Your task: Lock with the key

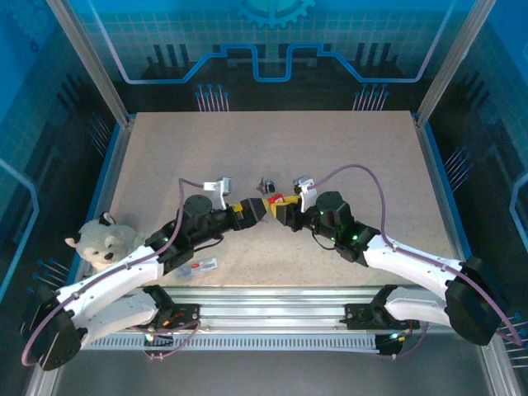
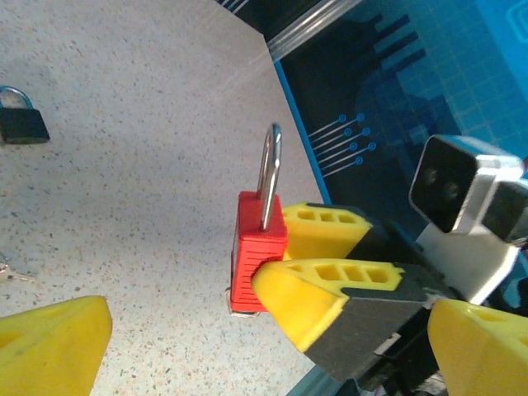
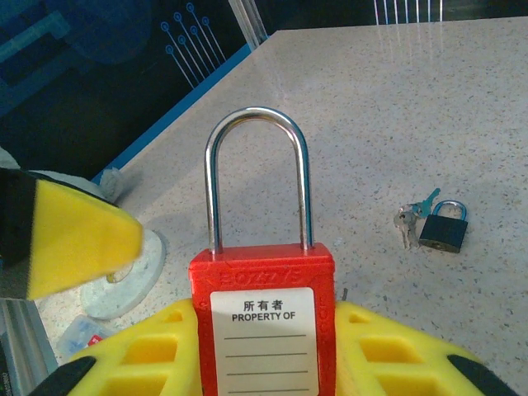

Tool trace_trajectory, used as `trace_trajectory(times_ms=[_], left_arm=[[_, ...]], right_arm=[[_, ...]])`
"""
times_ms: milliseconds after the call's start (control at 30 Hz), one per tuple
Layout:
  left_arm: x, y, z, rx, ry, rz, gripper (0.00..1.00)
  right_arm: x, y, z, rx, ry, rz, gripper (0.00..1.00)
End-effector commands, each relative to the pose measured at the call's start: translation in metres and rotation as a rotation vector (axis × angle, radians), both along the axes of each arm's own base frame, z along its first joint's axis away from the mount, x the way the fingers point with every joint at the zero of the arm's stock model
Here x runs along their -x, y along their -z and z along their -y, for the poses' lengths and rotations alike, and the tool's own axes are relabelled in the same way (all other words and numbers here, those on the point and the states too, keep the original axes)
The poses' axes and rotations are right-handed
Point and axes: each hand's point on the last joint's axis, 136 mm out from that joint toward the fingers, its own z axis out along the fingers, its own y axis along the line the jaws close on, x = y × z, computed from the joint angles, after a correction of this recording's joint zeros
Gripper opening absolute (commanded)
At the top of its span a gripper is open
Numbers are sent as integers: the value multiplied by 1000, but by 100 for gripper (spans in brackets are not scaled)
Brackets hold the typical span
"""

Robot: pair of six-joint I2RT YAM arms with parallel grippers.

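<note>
One red padlock (image 3: 264, 276), one black padlock (image 3: 443, 234), one bunch of keys (image 3: 404, 223), one plush toy (image 1: 103, 242)

red padlock (image 3: 264, 330), yellow fingers (image 3: 388, 351), black padlock (image 3: 443, 233), possibly teal key (image 3: 427, 199), speckled beige table (image 3: 412, 99)

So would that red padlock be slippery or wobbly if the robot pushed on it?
Probably stiff: the red padlock looks like a solid block with a steel shackle. Its glossy sides might slip, though the right pincer clamps it from both sides. Standing freely, it would likely tip, being tall and narrow.
</note>
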Motion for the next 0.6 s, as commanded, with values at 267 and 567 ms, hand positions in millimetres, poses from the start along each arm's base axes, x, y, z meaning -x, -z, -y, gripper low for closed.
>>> trace_trajectory(times_ms=[267,567], left_arm=[[-1,16,3,-22,20,-77,99],[-9,18,16,-34,42,-128,99]], right_arm=[[-1,-33,-17,-44,-47,83,0],[7,-28,-28,1,-92,91,0]])
